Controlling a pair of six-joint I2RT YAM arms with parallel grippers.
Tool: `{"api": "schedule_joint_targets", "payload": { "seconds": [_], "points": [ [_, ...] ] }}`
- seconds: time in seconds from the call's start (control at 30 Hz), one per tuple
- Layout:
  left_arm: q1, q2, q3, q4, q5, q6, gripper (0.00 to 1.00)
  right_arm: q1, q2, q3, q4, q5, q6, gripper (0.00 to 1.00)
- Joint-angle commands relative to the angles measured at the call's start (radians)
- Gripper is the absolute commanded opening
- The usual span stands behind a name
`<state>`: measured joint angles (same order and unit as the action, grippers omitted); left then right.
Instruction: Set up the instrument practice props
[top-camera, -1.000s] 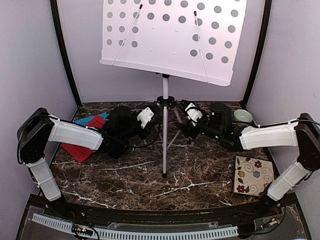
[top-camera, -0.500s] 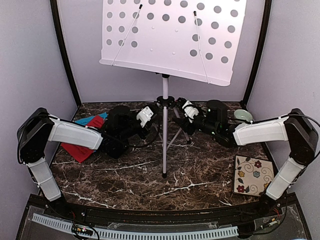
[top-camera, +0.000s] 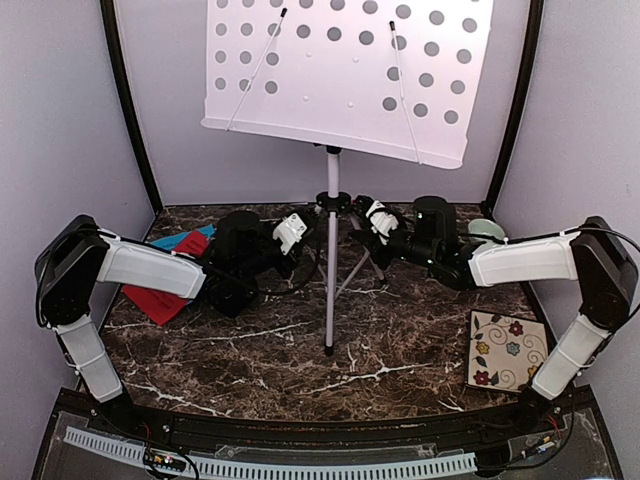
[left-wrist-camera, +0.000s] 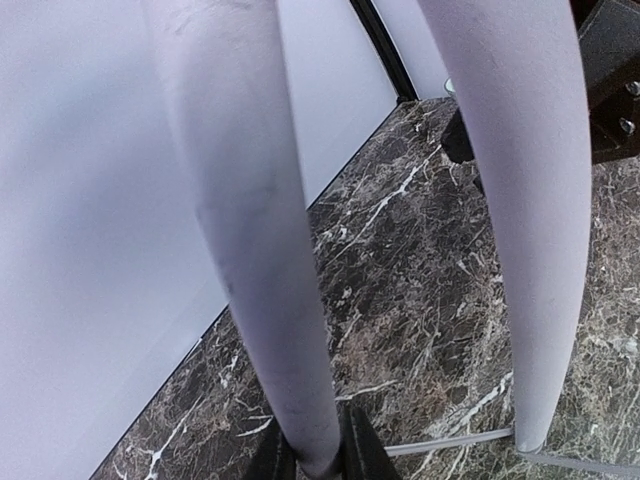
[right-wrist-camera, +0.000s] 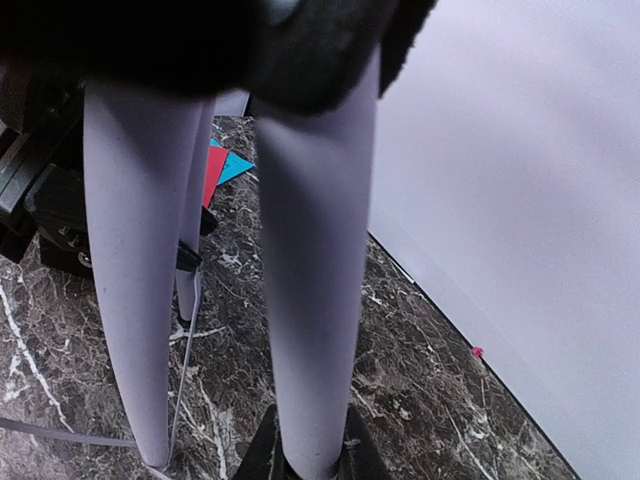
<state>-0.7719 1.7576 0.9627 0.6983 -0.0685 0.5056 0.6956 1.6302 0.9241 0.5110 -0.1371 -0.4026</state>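
Marble-patterned table (top-camera: 400, 340), white music stand (top-camera: 329, 280) upright at centre back, its perforated desk (top-camera: 345, 75) tilted toward the arms. Both arms reach in low from opposite sides to the tripod. Left gripper (top-camera: 303, 228): the wrist view shows its fingers (left-wrist-camera: 275, 462) closed on the left-hand leg (left-wrist-camera: 265, 260), which runs straight down between them, so it is pinching that leg. Right gripper (top-camera: 362, 213): same picture on its own wrist view, pinching the right-hand leg (right-wrist-camera: 310, 300) high up. Judgement: the stand is top-heavy, so holding two legs at once lets the tripod be spread or shifted without the desk swinging over; uneven pulls would be the risk. Red page (top-camera: 155, 300) and blue page (top-camera: 200, 233) lie flat at the left, partly under the left arm, not yet on the desk. Metronome not visible in any view. Green bowl (top-camera: 487, 230) and floral tile (top-camera: 508, 350) sit at the right, apart from the stand.
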Motion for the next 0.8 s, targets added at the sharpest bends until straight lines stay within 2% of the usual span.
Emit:
{"api": "schedule_joint_targets", "payload": {
  "seconds": [0.0,0.5,0.77],
  "points": [
    [0.007,-0.009,0.031,0.034,-0.016,0.113,0.02,-0.044,-0.066,0.006,0.004,0.061,-0.032,0.00],
    [0.119,0.007,0.066,0.059,0.006,0.240,0.00,-0.187,-0.072,0.039,0.001,0.080,-0.153,0.00],
    [0.137,0.081,0.110,0.092,0.021,0.267,0.00,-0.224,0.033,0.164,-0.066,0.071,-0.272,0.00]
  ]
}}
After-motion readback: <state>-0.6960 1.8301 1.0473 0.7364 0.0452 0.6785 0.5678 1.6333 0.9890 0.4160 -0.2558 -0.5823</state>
